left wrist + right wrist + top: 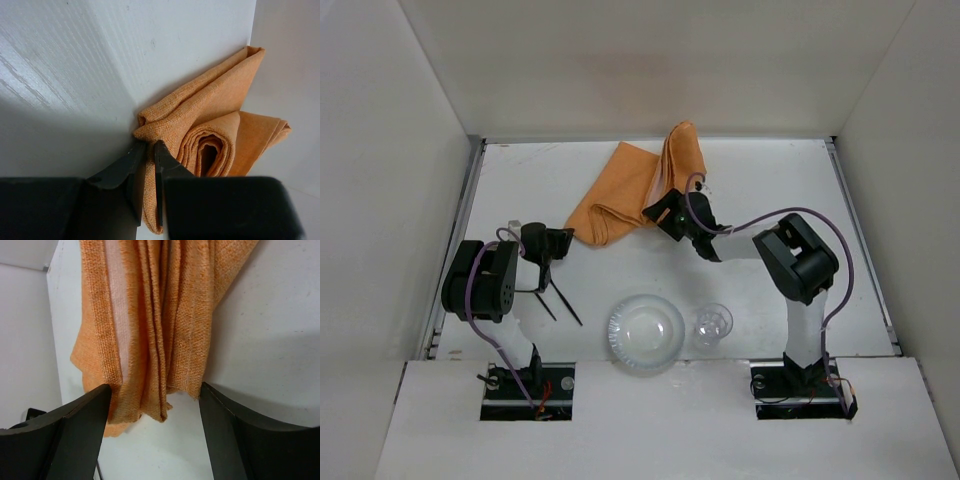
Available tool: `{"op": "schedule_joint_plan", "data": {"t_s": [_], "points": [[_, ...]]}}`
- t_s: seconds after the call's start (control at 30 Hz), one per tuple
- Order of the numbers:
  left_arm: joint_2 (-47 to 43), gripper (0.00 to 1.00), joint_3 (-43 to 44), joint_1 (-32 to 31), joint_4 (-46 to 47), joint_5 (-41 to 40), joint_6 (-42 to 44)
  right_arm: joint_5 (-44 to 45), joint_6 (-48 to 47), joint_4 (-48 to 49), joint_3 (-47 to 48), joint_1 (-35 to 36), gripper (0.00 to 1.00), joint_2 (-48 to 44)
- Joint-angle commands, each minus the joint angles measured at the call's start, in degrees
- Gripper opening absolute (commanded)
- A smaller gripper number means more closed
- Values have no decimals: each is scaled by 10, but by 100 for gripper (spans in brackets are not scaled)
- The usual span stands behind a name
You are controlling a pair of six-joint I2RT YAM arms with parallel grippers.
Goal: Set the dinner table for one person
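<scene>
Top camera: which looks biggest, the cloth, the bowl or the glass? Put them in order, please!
1. cloth, clearly the biggest
2. bowl
3. glass, the smallest
None of them look close in size.

White matte table, wide and flat, with thin metal rails down both sides. At the far middle, an orange cloth, crumpled and folded over itself, one end bunched upward. Close to the near edge, a clear bowl, and just beside it on the right a small clear glass. Left of the bowl, two thin black utensils, kind too small to tell.
</scene>
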Motion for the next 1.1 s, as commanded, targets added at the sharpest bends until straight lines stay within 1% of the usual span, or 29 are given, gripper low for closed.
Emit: {"op": "schedule_joint_plan", "data": {"t_s": [0.0,0.1,0.13,0.2,0.23,0.37,0.4,0.47,0.6,0.73,0.93,1.07], "points": [[18,8,-23,-9,-26,28,19,1,17,23,19,3,76,11],[21,8,-23,-4,-21,37,19,-5,27,4,29,-1,75,15],[21,8,-23,-4,-18,40,19,-7,31,-7,34,-2,74,16],[22,8,-24,-4,-11,41,19,-8,27,-22,44,-1,61,15],[22,8,-24,-4,-10,42,18,-10,27,-28,49,-1,50,17],[22,8,-22,-3,-6,47,17,-10,37,-44,54,-4,26,18],[22,8,-22,-3,-4,47,17,-7,39,-44,49,-4,21,16],[22,8,-25,-1,-4,48,17,-7,43,-33,38,-8,16,4],[22,7,-34,8,10,49,17,-12,21,-7,7,-23,11,-46],[26,6,-45,10,32,49,9,-14,-18,-6,-46,-51,11,-130],[23,5,-54,9,47,45,-1,3,-42,-18,-193,-111,12,-290],[-3,5,-71,0,55,44,-10,8,-47,-56,-285,-155,13,-379]]}}
